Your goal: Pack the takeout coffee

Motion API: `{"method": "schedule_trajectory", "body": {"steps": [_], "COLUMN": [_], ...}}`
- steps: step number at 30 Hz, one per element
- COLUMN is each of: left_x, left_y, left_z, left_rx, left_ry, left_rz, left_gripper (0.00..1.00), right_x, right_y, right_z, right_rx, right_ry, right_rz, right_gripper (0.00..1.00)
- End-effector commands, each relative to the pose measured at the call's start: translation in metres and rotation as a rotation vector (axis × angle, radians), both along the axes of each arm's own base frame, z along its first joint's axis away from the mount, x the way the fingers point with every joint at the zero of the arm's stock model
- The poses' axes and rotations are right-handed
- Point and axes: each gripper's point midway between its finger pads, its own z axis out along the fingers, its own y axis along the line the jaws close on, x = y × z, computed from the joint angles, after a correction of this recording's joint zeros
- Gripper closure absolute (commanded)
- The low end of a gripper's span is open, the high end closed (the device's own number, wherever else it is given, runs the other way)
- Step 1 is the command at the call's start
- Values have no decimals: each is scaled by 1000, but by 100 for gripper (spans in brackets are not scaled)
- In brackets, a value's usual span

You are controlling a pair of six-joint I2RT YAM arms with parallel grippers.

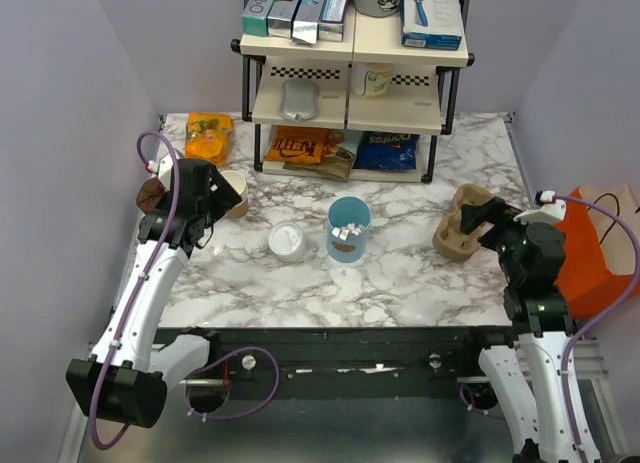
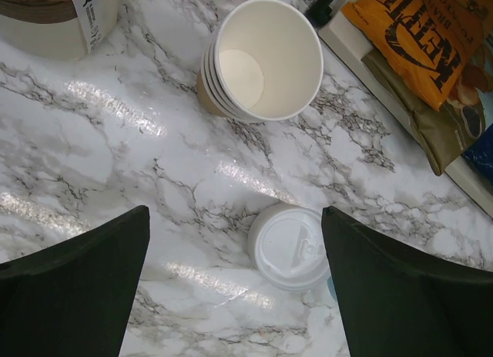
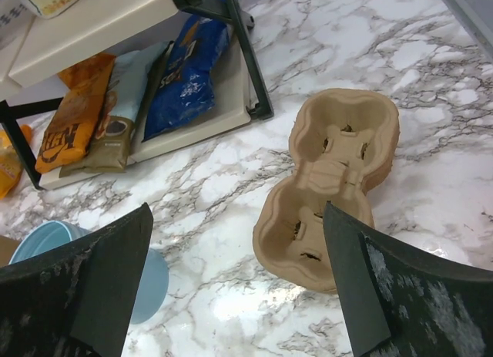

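Note:
The takeout coffee shows as separate parts. Tan kraft cups [image 2: 266, 60] sit nested, open and empty, at the left of the marble table [image 1: 233, 193]. A round white lid [image 2: 291, 245] lies on its own nearer the middle [image 1: 288, 241]. My left gripper [image 2: 235, 214] hovers open above the marble, the lid just inside its right finger and the cups beyond the tips [image 1: 222, 205]. My right gripper [image 3: 236, 218] is open beside a brown pulp cup carrier [image 3: 266, 234], at the table's right [image 1: 455, 238]. Neither gripper holds anything.
A light-blue cup [image 1: 349, 245] with white packets stands mid-table, right of the lid. A black-framed shelf rack [image 1: 355, 93] with snack bags under it fills the back. An orange snack bag [image 1: 208, 135] lies at back left, and an orange paper bag [image 1: 590, 253] hangs off the right edge.

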Motion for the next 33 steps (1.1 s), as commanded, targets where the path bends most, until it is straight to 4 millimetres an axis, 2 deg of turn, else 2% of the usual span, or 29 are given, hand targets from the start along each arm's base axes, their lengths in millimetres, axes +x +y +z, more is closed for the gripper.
{"method": "schedule_trajectory", "body": {"steps": [1, 3, 4, 6, 8, 9, 10, 13, 14, 15, 17, 21, 22, 25, 29, 33], "left_x": [3, 5, 6, 12, 18, 21, 25, 39, 42, 45, 52, 67, 71, 78, 76, 75], "left_y": [9, 8, 9, 6, 9, 10, 12, 21, 24, 28, 29, 31, 33, 34, 41, 43], "left_z": [7, 4, 5, 6, 13, 11, 15, 16, 15, 7, 11, -1, -1, -11, -24, -35], "left_rx": [30, 28, 29, 24, 10, 7, 9, 22, 18, 19, 14, 16, 17, 22, 52, 65], "left_ry": [-24, -13, -12, -9, -17, -2, -11, -11, -1, 41, 56, 93, 92, 138, 200, 243], "left_rz": [33, 33, 35, -1, 3, 6, 13, 52, 56, 72, 71, 93, 100, 108, 146, 149], "left_gripper": [1, 1, 1, 1, 1, 1, 1, 1, 1, 1, 1, 1, 3, 21, 38, 42], "right_x": [-4, -7, -7, -8, -6, -8, -7, -4, -4, -4, -4, -2, -2, 0, 0, 1], "right_y": [8, 9, 7, 4, 11, 26, 30, 34, 33, 33, 36, 43, 43, 42, 41, 39], "right_z": [4, 8, 1, 3, 8, 10, 7, 1, -2, -6, -11, -14, -13, -16, -18, -19], "right_rx": [11, 27, 39, 72, 53, 41, 40, 34, 35, 32, 29, 29, 28, 24, 22, 19], "right_ry": [-70, -107, -100, -131, -155, -156, -142, -105, -91, -77, -59, -38, -37, -27, -23, -20], "right_rz": [47, 45, 27, -5, 46, 140, 167, 190, 187, 190, 208, 252, 253, 251, 241, 230], "right_gripper": [0, 0, 0, 0, 0, 0, 0, 0, 0, 0, 0, 0, 0, 0, 0, 0]}}
